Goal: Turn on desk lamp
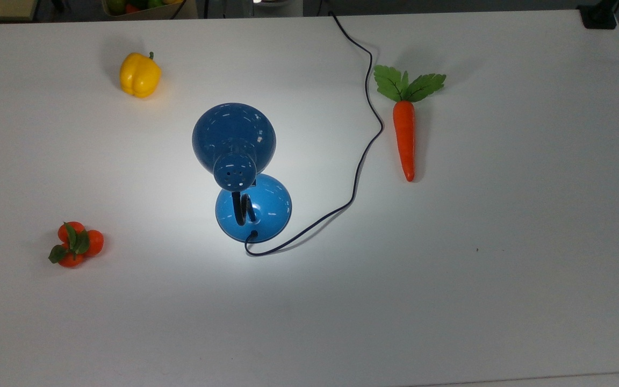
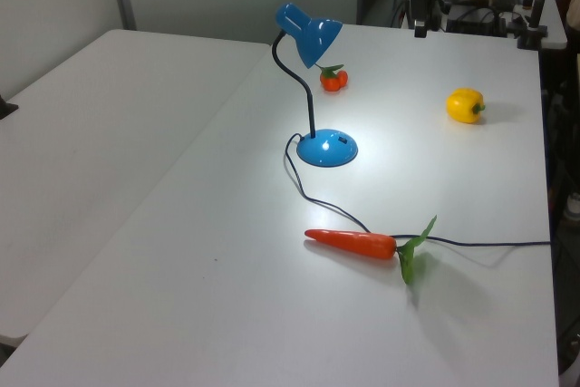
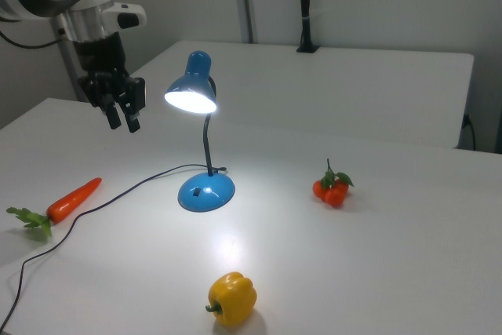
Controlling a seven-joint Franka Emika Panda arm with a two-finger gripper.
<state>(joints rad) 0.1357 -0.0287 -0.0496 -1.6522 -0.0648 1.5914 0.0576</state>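
Note:
The blue desk lamp [image 1: 233, 134] stands mid-table on its round base [image 1: 264, 207]. Its dome shade tilts toward the top view's top. It is lit: the shade's mouth [image 3: 190, 100] glows and a bright pool of light lies on the table around the base. The lamp's thin black cord [image 1: 366, 145] runs from the base to the table's far edge. My gripper [image 3: 124, 121] hangs in the air well to the right view's left of the shade, touching nothing. In the left view the gripper [image 2: 420, 29] is far behind the lamp [image 2: 313, 33]. Its fingers are partly open and hold nothing.
A yellow pepper [image 1: 139, 75] lies at the top view's upper left, a carrot [image 1: 404, 134] with green leaves beside the cord at the right, and a cluster of small orange fruits [image 1: 76, 244] at the lower left. The white table [image 1: 449, 295] spreads wide around them.

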